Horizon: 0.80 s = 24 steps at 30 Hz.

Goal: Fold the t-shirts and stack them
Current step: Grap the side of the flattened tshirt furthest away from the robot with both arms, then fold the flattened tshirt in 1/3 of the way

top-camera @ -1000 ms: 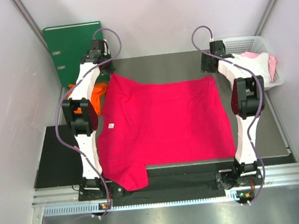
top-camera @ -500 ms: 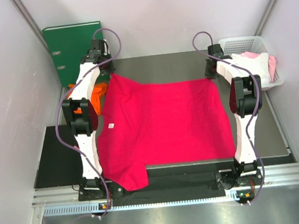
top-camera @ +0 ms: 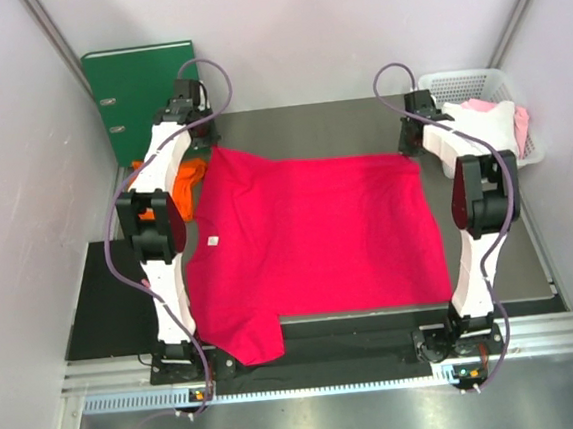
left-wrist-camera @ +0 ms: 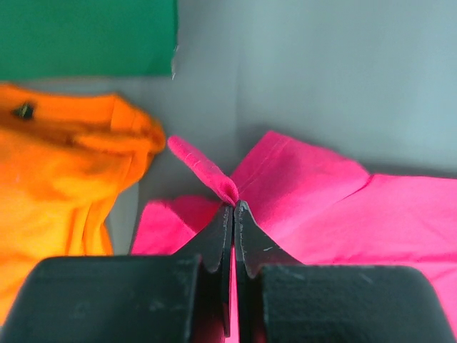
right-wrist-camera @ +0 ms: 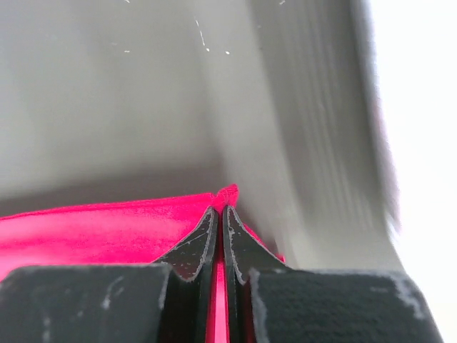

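A large crimson-pink t-shirt [top-camera: 314, 237] lies spread flat between the two arms, its small white neck label [top-camera: 212, 242] near the left edge. My left gripper [left-wrist-camera: 233, 206] is shut on the shirt's far left corner [left-wrist-camera: 207, 168], pinching a fold of cloth. My right gripper [right-wrist-camera: 221, 209] is shut on the far right corner [right-wrist-camera: 227, 193]. A bright orange t-shirt [top-camera: 185, 181] lies crumpled behind the left arm, and fills the left side of the left wrist view [left-wrist-camera: 57, 179].
A green ring binder [top-camera: 135, 87] stands at the back left. A white basket [top-camera: 476, 87] with pale cloths [top-camera: 494, 121] sits at the back right, close to the right arm. The shirt's near left sleeve hangs over the table's front edge [top-camera: 376, 314].
My right gripper has moved right and nearer onto the shirt's far right corner and shut on it. The left arm has stayed in place, still pinching its corner.
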Each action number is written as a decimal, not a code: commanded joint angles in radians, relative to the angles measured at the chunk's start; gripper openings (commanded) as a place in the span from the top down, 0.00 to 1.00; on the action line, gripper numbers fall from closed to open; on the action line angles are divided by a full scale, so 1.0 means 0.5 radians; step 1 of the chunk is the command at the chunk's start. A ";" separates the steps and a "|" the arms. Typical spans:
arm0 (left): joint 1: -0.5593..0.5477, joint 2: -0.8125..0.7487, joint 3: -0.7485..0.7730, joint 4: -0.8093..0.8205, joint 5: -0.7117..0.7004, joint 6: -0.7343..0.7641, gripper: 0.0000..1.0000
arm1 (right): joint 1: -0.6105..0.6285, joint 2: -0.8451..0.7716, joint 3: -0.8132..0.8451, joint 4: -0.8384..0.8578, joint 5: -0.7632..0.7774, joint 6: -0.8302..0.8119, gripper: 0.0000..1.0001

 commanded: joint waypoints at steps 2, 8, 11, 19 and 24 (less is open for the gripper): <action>0.011 -0.350 -0.207 -0.046 -0.123 -0.036 1.00 | -0.007 -0.522 -0.243 0.174 0.080 0.035 1.00; 0.011 -0.476 -0.379 -0.236 -0.207 -0.054 1.00 | -0.004 -0.756 -0.470 0.110 0.077 0.075 1.00; 0.011 -0.522 -0.498 -0.291 -0.246 -0.070 1.00 | -0.004 -0.814 -0.599 0.070 0.055 0.096 1.00; 0.011 -0.721 -0.781 -0.322 -0.262 -0.122 1.00 | 0.017 -0.958 -0.937 0.030 0.000 0.142 1.00; 0.011 -0.822 -0.913 -0.359 -0.305 -0.143 1.00 | 0.020 -1.044 -1.060 -0.001 0.012 0.139 1.00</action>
